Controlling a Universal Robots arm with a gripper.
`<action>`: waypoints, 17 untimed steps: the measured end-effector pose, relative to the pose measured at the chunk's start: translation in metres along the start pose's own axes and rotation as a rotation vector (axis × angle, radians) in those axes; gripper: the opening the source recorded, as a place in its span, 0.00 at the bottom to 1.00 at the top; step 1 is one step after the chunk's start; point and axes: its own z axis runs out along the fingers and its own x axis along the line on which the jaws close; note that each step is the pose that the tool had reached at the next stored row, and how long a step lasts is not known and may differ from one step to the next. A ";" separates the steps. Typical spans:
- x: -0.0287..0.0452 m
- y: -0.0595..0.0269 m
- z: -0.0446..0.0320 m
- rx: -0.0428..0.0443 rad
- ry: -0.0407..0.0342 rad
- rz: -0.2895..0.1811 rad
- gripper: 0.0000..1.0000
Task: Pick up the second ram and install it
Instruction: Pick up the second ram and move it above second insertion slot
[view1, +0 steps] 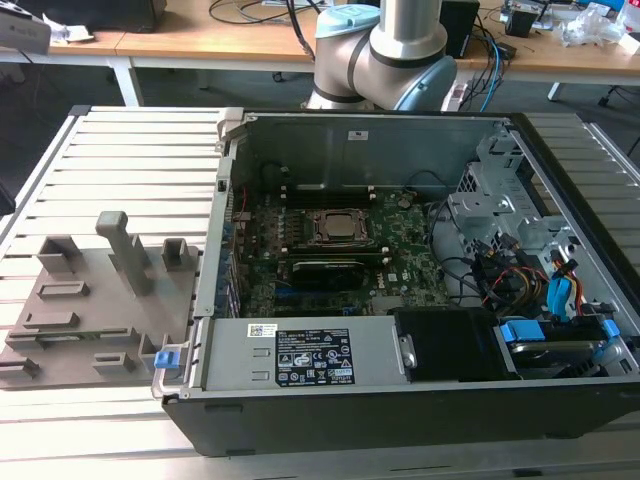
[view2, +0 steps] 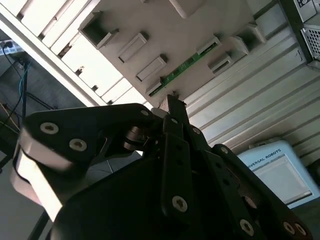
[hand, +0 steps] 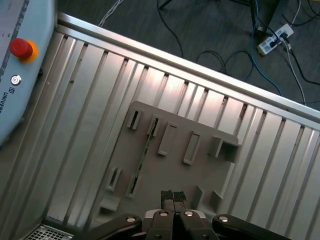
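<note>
Black linkage of the tool (view2: 173, 98) sits nearest the lens in both wrist views. Its fingertips are drawn fully together with nothing between them; the first wrist view shows the two pads (hand: 167, 196) touching and empty.

The second ram (view2: 186, 66) stands on edge in a long slot of the grey holder tray (view2: 200, 30). The tool hangs above the tray, clear of the stick and not touching it.

The tray rests on the ribbed desk (view1: 130, 150), just beside the open computer case (view1: 400, 410) on the exterior view's left. The motherboard (view1: 400, 270) lies exposed inside the case.

Assessment: the task is at its very start. The stick is not grasped and not lifted, so both pickup and installation are outstanding. Whether another stick is already seated on the motherboard cannot be told.
</note>
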 end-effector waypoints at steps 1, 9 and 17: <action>0.0000 0.0000 0.0000 -0.0003 0.0005 -0.013 0.11; 0.0000 0.0000 0.0001 -0.0018 0.0026 -0.076 0.11; 0.0000 0.0000 0.0001 -0.0035 0.0051 -0.147 0.11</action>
